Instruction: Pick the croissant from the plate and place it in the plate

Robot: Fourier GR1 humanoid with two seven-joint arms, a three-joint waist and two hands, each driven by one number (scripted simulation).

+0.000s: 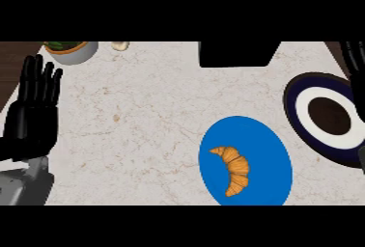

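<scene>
Resting at the view's left, far from everything: left hand (32,106), fingers straight and apart. Nearer, at the right edge: right hand (354,62), fingers impossible to tell. Lying on blue plate (274,144), long axis running away from the robot: croissant (234,171). Beside, right: dark-rimmed plate (298,96).

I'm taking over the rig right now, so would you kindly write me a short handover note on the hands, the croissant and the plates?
Left robot hand: open, fingers up, resting at the view's left edge, holding nothing.
Right robot hand: only partly visible at the right edge, over the dark blue and white plate; fingers not readable.
Croissant: lies untouched on the blue plate, near the counter's front.
Done: nothing yet; no grasp made.
Left: pick the croissant off the blue plate and set it on the dark blue and white plate, right of it.
</scene>
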